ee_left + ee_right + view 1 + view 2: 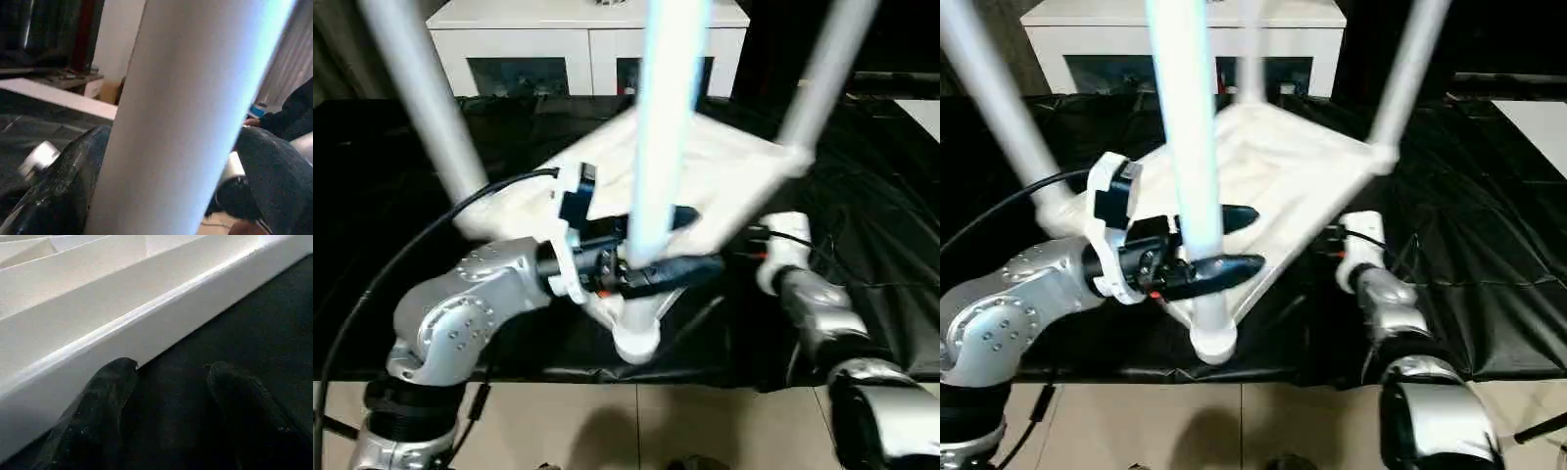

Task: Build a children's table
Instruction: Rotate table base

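Tabletop [1283,166] upside-down, white legs [1185,147] upright

tabletop [1283,162] white plastic, smooth, matt, ribbed underside; legs [1185,147] smooth white plastic tubes, slight sheen; black sheet [891,215] under it thin, glossy, creased, plastic-like; left gripper [1219,242] fingers [63,186] black, semi-gloss, finely scuffed; right gripper [164,416] fingers same black finish; forearms [460,313] brushed silver metal; cabinet [578,39] white, smooth, glass doors; floor [607,421] pale glossy tile

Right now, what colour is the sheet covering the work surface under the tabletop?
Black, slightly glossy and wrinkled sheet beneath the white tabletop; clearest in the right eye view.
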### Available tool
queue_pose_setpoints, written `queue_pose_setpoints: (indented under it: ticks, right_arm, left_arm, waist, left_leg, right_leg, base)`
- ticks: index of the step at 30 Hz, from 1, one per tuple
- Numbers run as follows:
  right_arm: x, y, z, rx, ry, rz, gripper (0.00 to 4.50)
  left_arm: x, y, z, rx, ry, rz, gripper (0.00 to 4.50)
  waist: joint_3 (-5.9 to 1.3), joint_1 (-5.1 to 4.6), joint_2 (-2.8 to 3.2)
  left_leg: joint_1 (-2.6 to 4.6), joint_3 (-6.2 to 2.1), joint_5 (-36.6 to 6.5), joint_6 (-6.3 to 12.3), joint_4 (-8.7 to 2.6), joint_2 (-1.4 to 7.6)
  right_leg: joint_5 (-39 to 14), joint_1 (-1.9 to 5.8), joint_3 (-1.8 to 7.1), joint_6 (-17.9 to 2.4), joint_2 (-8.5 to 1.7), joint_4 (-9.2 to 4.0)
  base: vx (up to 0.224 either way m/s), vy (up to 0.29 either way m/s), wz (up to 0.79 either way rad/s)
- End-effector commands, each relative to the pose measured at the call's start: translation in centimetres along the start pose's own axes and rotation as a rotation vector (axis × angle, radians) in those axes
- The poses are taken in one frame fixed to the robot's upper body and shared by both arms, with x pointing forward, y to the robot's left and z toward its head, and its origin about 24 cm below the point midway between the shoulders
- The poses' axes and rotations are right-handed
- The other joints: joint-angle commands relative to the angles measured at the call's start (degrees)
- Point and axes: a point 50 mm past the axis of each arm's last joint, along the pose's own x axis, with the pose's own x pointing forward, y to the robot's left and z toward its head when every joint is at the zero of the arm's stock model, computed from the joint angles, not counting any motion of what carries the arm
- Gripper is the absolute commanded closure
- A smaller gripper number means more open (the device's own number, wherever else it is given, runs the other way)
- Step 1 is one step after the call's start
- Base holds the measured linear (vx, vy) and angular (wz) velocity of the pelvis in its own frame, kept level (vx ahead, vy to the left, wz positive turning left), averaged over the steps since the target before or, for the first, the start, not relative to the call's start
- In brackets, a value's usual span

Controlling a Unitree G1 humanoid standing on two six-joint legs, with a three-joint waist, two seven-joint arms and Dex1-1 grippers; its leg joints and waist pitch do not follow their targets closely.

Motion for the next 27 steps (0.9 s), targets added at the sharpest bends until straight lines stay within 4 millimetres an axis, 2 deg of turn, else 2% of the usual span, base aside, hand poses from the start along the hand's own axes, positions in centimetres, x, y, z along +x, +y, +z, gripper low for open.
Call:
queue_pose_setpoints:
  ticks: [1,2,3,4,5,6,7,8,9,10,11,12,13,14,16,17,21,24,25,27]
  right_arm:
    - [1.1,2.1,1.3,-0.037,-0.037,0.095,1.49]
    - [1.2,2.2,1.4,-0.036,-0.041,0.097,1.49]
    - [1.2,2.3,1.4,-0.036,-0.041,0.098,1.49]
    - [1.3,2.6,1.5,-0.032,-0.052,0.105,1.49]
    - [1.3,2.6,1.5,-0.032,-0.052,0.105,1.49]
    - [1.3,2.6,1.5,-0.032,-0.052,0.105,1.49]
    - [1.3,2.7,1.5,-0.041,-0.057,0.109,1.49]
    - [1.3,2.7,1.5,-0.048,-0.057,0.108,1.49]
    - [1.3,2.7,1.5,-0.049,-0.058,0.104,1.49]
    - [1.1,2.4,1.4,-0.053,-0.062,0.085,1.49]
    - [1.1,2.4,1.4,-0.053,-0.062,0.083,1.49]
    - [1.1,2.2,1.4,-0.054,-0.064,0.076,1.49]
    - [0.8,1.5,1.5,-0.047,-0.08,0.034,1.49]
    - [0.8,1.5,1.5,-0.047,-0.08,0.034,1.49]
    - [0.4,0.5,1.7,-0.028,-0.105,-0.01,1.49]
    - [0.2,0.1,1.8,-0.02,-0.115,-0.022,1.49]
    - [-0.5,-0.8,1.9,-0.005,-0.148,-0.042,1.49]
    - [-0.9,-1.3,2.0,-0.004,-0.177,-0.051,1.49]
    - [-1.0,-1.3,2.1,-0.003,-0.184,-0.051,1.49]
    - [-1.2,-1.5,2.4,-0.005,-0.205,-0.047,1.49]
  left_arm:
    - [1.5,0.5,0.3,0.055,0.005,-0.003,0.08]
    - [1.8,0.9,0.2,0.066,0.007,0.011,0.08]
    - [1.8,1.0,0.2,0.068,0.008,0.014,0.08]
    - [2.4,2.1,-0.1,0.102,0.026,0.072,0.08]
    - [2.4,2.1,-0.1,0.102,0.026,0.073,0.08]
    - [2.4,2.1,-0.1,0.102,0.026,0.073,0.08]
    - [2.9,3.8,-0.4,0.152,0.062,0.162,0.08]
    - [3.1,4.5,-0.5,0.178,0.083,0.202,0.08]
    - [3.1,4.9,-0.5,0.198,0.093,0.226,0.08]
    - [3.3,6.3,-0.8,0.262,0.135,0.307,0.08]
    - [3.3,6.5,-0.8,0.269,0.138,0.317,0.08]
    - [3.3,6.9,-0.8,0.286,0.145,0.339,0.08]
    - [3.0,8.5,-1.0,0.374,0.188,0.459,0.08]
    - [3.0,8.5,-1.0,0.374,0.188,0.459,0.08]
    - [2.6,9.8,-1.0,0.463,0.223,0.561,0.08]
    - [2.6,10.1,-1.0,0.473,0.223,0.597,0.08]
    - [2.6,10.9,-0.9,0.498,0.179,0.689,0.08]
    - [2.7,11.3,-1.0,0.544,0.159,0.752,0.08]
    - [2.7,11.4,-1.1,0.538,0.153,0.758,0.08]
    - [2.9,11.3,-1.1,0.529,0.104,0.745,0.08]
  waist:
    - [-4.18,0.53,-0.5]
    - [-4.2,0.68,-0.29]
    - [-4.12,0.62,-0.41]
    - [-4.13,0.64,-0.47]
    - [-4.1,0.7,-0.48]
    - [-4.27,0.75,-0.53]
    - [-4.28,0.81,0.05]
    - [-4.29,0.78,-0.05]
    - [-4.47,0.83,-0.22]
    - [-4.5,0.95,-0.16]
    - [-4.45,0.9,-0.2]
    - [-4.4,0.89,-0.39]
    - [-4.46,0.79,-0.26]
    - [-4.43,0.79,-0.09]
    - [-4.45,0.71,-0.3]
    - [-4.4,0.75,-0.32]
    - [-4.38,1.03,-0.47]
    - [-4.4,1.23,-0.38]
    - [-4.57,1.24,-0.54]
    - [-4.58,1.35,-0.26]
  left_leg:
    - [-0.45,0.38,-7.5,4.75,-3.45,0.82]
    - [-0.34,0.36,-7.8,4.49,-3.46,0.81]
    - [-0.42,0.33,-8.1,4.53,-3.56,0.83]
    - [-0.4,0.31,-8.4,4.31,-3.6,0.83]
    - [-0.32,0.33,-8.7,4.37,-3.57,0.75]
    - [-0.36,0.28,-8.3,4.12,-3.55,0.76]
    - [-0.51,0.18,-7.5,4.19,-3.56,0.77]
    - [-0.21,0.32,-7.8,4.33,-3.5,0.72]
    - [-0.38,0.25,-7.0,4.47,-3.46,0.66]
    - [-0.6,0.1,-6.4,4.59,-3.5,0.7]
    - [-0.51,0.15,-6.7,4.71,-3.53,0.67]
    - [-0.62,0.13,-7.0,4.67,-3.48,0.61]
    - [-0.72,0.1,-7.2,4.61,-3.45,0.48]
    - [-0.71,0.0,-7.4,4.67,-3.49,0.46]
    - [-0.57,0.04,-8.3,4.51,-3.43,0.41]
    - [-0.59,0.06,-8.6,4.57,-3.43,0.35]
    - [-0.43,0.15,-9.2,4.49,-3.41,0.37]
    - [-0.51,0.08,-9.4,4.84,-3.48,0.43]
    - [-0.64,0.03,-9.1,4.96,-3.46,0.43]
    - [-0.71,0.0,-8.5,5.17,-3.45,0.41]
  right_leg:
    - [-12.0,3.75,1.93,-14.8,-3.25,-4.21]
    - [-12.2,3.79,1.96,-14.6,-3.31,-4.23]
    - [-12.5,3.77,1.94,-14.4,-3.28,-4.41]
    - [-12.9,3.84,1.97,-14.1,-3.33,-4.46]
    - [-13.3,3.74,1.97,-13.8,-3.25,-4.62]
    - [-12.8,3.98,2.03,-13.8,-3.42,-4.39]
    - [-12.0,3.97,1.98,-13.8,-3.42,-4.46]
    - [-11.8,3.68,1.95,-13.7,-3.16,-4.67]
    - [-10.3,4.06,1.97,-13.9,-3.28,-4.38]
    - [-9.8,4.32,1.96,-14.0,-3.5,-4.32]
    - [-10.0,4.14,1.92,-14.0,-3.34,-4.52]
    - [-10.4,4.31,1.92,-13.9,-3.44,-4.5]
    - [-10.8,4.45,1.89,-13.8,-3.45,-4.64]
    - [-11.4,4.43,1.86,-13.5,-3.42,-4.72]
    - [-13.3,4.44,1.78,-12.8,-3.37,-4.91]
    - [-14.9,4.42,1.75,-12.0,-3.34,-5.17]
    - [-18.1,4.0,1.62,-11.3,-3.32,-5.62]
    - [-18.3,3.85,1.54,-10.7,-3.3,-5.78]
    - [-17.7,3.97,1.56,-11.0,-3.41,-5.58]
    - [-17.1,3.92,1.58,-11.3,-3.48,-5.59]
  base:
    - [0.0,0.0,0.0]
    - [0.0,0.0,0.0]
    - [0.0,0.0,0.0]
    - [0.0,0.0,0.0]
    - [0.0,0.0,0.0]
    - [0.0,0.0,0.0]
    - [0.0,0.0,0.0]
    - [0.0,0.0,0.0]
    - [0.0,0.0,0.0]
    - [0.0,0.0,0.0]
    - [0.0,0.0,0.0]
    - [0.0,0.0,0.0]
    - [0.0,0.0,0.0]
    - [0.0,0.0,0.0]
    - [0.0,0.0,0.0]
    - [0.0,0.0,0.0]
    - [0.0,0.0,0.0]
    - [0.0,0.0,0.0]
    - [0.0,0.0,0.0]
    - [0.0,0.0,0.0]
